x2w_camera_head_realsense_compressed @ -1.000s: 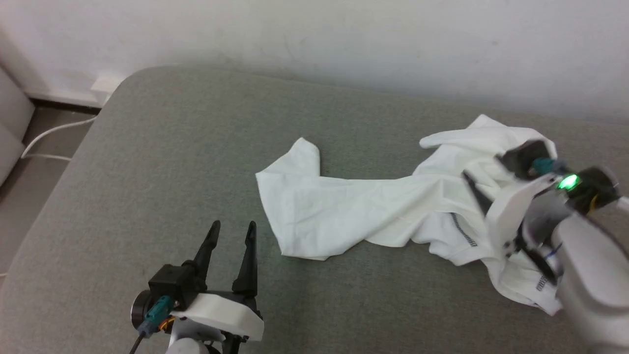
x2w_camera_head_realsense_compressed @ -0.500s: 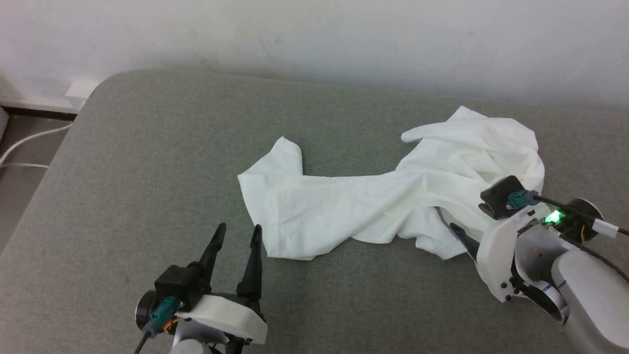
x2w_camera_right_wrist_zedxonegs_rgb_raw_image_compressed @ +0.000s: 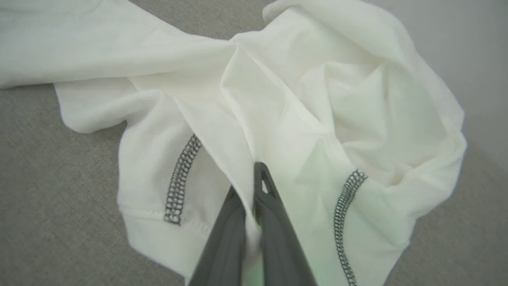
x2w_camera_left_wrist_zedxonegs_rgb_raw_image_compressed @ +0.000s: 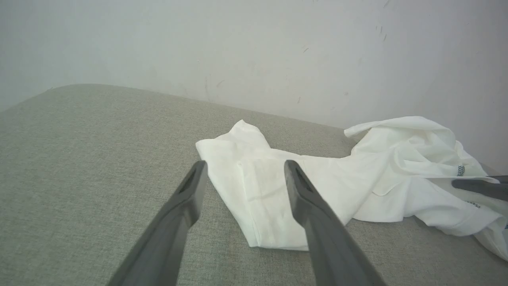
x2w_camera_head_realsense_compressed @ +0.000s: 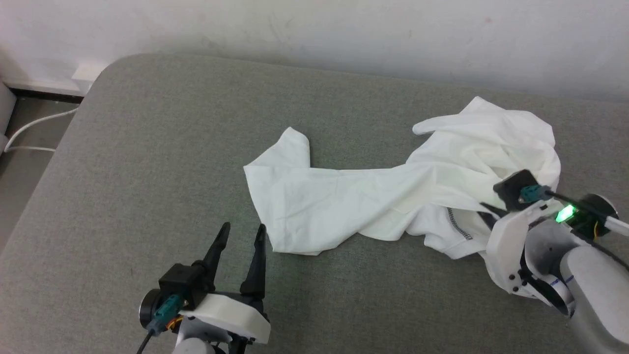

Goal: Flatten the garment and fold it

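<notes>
Two grippers are working: the right gripper (x2w_camera_right_wrist_zedxonegs_rgb_raw_image_compressed: 248, 186) is pinching a fold of the white hooded top (x2w_camera_head_realsense_compressed: 344, 196), which is lying crumpled from centre to right on the grey fabric surface (x2w_camera_head_realsense_compressed: 147, 147). The left gripper (x2w_camera_head_realsense_compressed: 243, 227) is hovering open at lower left, near its edge.

Light is soft, even and fairly bright, with no source in sight; shadows are faint, just a thin grey rim under the folds of the garment (x2w_camera_head_realsense_compressed: 373, 206) on the cushion (x2w_camera_head_realsense_compressed: 162, 162); the white cloth is close to overexposed and loses detail; a green lamp (x2w_camera_head_realsense_compressed: 565, 214) on the right wrist tints the near cloth green in the right wrist view; the right gripper (x2w_camera_right_wrist_zedxonegs_rgb_raw_image_compressed: 247, 178) and left gripper (x2w_camera_left_wrist_zedxonegs_rgb_raw_image_compressed: 245, 165) blur toward the near edge; the wall (x2w_camera_left_wrist_zedxonegs_rgb_raw_image_compressed: 254, 47) darkens at the corners.
</notes>
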Controlling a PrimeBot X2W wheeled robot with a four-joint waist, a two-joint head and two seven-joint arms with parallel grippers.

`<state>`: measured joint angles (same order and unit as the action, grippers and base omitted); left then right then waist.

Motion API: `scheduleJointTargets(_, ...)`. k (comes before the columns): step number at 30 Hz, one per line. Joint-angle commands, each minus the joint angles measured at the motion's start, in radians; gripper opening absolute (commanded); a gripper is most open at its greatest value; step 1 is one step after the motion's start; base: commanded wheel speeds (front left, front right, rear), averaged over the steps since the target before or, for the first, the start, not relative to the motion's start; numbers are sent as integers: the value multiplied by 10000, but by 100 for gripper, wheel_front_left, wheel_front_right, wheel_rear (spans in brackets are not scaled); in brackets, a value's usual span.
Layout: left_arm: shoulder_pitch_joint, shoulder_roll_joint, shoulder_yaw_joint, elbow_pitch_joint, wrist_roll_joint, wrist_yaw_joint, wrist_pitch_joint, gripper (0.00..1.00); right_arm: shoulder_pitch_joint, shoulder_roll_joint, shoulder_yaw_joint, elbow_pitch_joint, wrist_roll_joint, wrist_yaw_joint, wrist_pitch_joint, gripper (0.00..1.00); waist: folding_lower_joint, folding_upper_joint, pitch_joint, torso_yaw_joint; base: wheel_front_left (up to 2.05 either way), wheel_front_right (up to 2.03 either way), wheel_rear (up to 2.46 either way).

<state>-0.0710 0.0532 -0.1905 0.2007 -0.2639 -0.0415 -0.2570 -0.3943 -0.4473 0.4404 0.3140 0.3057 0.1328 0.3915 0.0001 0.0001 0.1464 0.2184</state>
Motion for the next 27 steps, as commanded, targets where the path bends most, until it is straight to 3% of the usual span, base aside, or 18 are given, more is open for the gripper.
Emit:
scheduleJointTargets(1,-93,-28,22,53,-37,69,-47,100,-5,134,-209,-121,-41,-21,-229,0,-1,-1,-158,-145,0,0,0)
scheduleJointTargets(7,275,-29,338,114,50,48,-47,100,853,728,-2031,-1659,107,-21,-621,0,-1,-1,-739,-950,0,0,0)
scheduleJointTargets(14,545,-29,513,106,159,-39,-47,100,2960,1985,-5531,-3778,202,-21,-30,0,-1,-1,-1109,-2046,0,0,0)
scheduleJointTargets(18,411,-29,428,142,203,-100,-47,100,3742,2903,-7753,-3672,-487,-21,393,0,-1,-1,-1055,-2321,0,0,0)
scheduleJointTargets(22,317,-29,337,194,190,-97,-47,100,4133,3260,-8761,-2388,-1118,-21,767,2,-1,-1,-991,-2413,0,0,0)
scheduleJointTargets(23,314,-29,316,225,189,-100,-47,100,4198,3173,-8729,-1988,-1354,-21,789,93,-1,-1,-970,-2424,0,0,0)
scheduleJointTargets(24,303,-29,292,261,190,-105,-47,100,4233,3039,-8608,-1673,-1597,-21,689,100,-1,-1,-922,-2423,0,0,0)
scheduleJointTargets(27,246,-29,270,337,195,-109,-47,100,4143,2988,-8144,-1153,-1603,-21,347,100,-1,-1,-858,-2408,0,0,0)
